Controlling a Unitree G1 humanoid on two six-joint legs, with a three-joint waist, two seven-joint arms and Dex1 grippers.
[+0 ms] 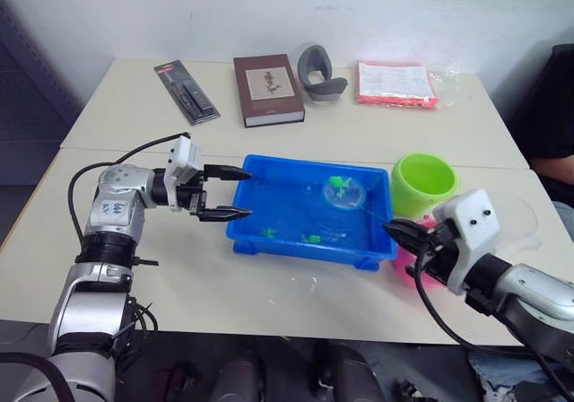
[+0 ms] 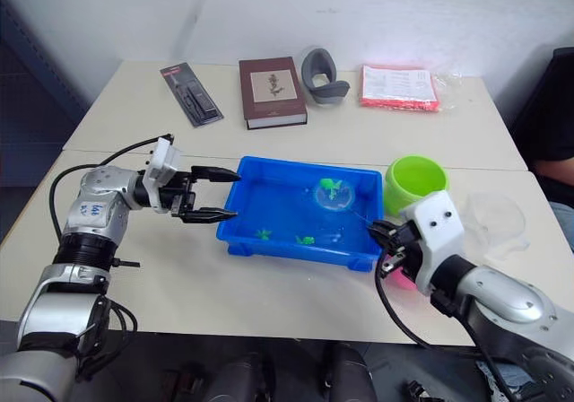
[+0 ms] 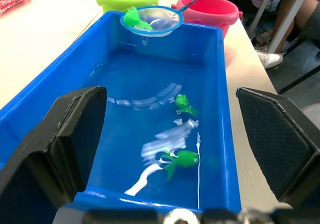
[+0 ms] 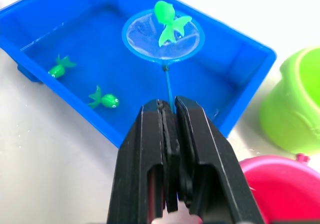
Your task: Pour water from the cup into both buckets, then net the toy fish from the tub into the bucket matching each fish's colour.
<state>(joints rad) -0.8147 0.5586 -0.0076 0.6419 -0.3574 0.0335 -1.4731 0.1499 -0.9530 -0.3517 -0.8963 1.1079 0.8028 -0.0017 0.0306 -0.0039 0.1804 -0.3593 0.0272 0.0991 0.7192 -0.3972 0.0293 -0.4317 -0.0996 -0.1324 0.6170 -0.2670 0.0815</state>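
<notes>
The right gripper sits nearest the camera, its two black fingers pressed together on the thin handle of the net. The handle runs straight out from the fingertips over the blue tub, so the net's long axis points away from the right arm toward the tub's far side. The hoop hangs above the water with one green fish lying in the mesh. Two more green fish float in the tub at the end nearer the left arm; no pink fish can be made out in the water.

The left gripper holds at the tub's left end, fingers well apart, one above the rim and one beside the wall, gripping nothing.

The relation that matters for the next move: the green bucket stands just beside the tub's right end, farther from the robot than the right gripper, and close to the hoop. The netted fish probably has to swing sideways toward the robot's right over the tub wall to reach it. The pink bucket is directly under the right wrist, mostly hidden by that arm in the head views. The clear cup stands to the right of the buckets; whether the buckets hold water is hard to tell
</notes>
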